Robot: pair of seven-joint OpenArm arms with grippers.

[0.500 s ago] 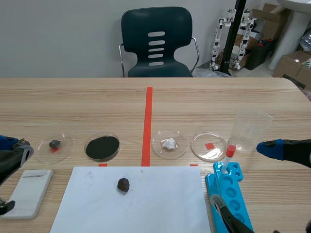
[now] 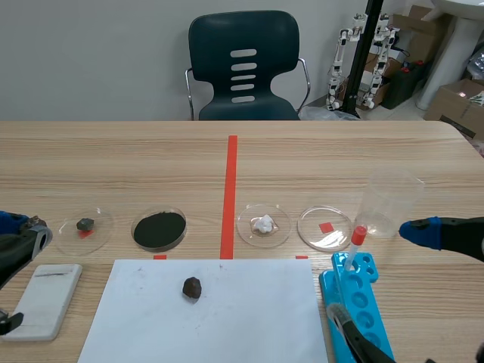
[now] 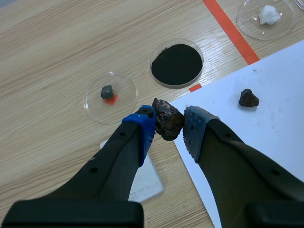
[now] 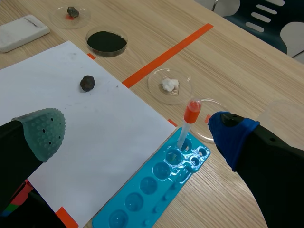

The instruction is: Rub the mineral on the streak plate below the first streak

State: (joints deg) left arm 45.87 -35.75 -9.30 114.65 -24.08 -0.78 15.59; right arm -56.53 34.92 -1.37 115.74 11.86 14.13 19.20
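The left gripper (image 3: pixel 168 126) is clamped on the mineral (image 3: pixel 165 116), a dark brown, knobbly lump with a faint reddish sheen, pinched across its middle by the two blue dotted pads. It hangs over the table by the far left corner of the white paper sheet (image 3: pixel 256 95). The streak plate (image 2: pixel 44 300), a smooth white rounded slab, lies flat near the table's near left corner, just beside the paper's left edge and partly under the gripper in the left wrist view. The first streak (image 2: pixel 51 274) shows as a thin dark line near the plate's far end, so the bare white area nearer the robot looks like the target. The mineral looks hard, dense and rough, so the soft pads should hold it without slipping. A protruding corner should face down so that it meets the plate before the fingers do. The plate looks light and brittle, and nothing pins it, so a hard rub might push it along the wood. The right gripper (image 4: pixel 137 130) stands wide apart and holds nothing, near the table's right edge above a glossy blue well tray (image 4: pixel 156 185) with a red-capped tube (image 4: pixel 189 122).
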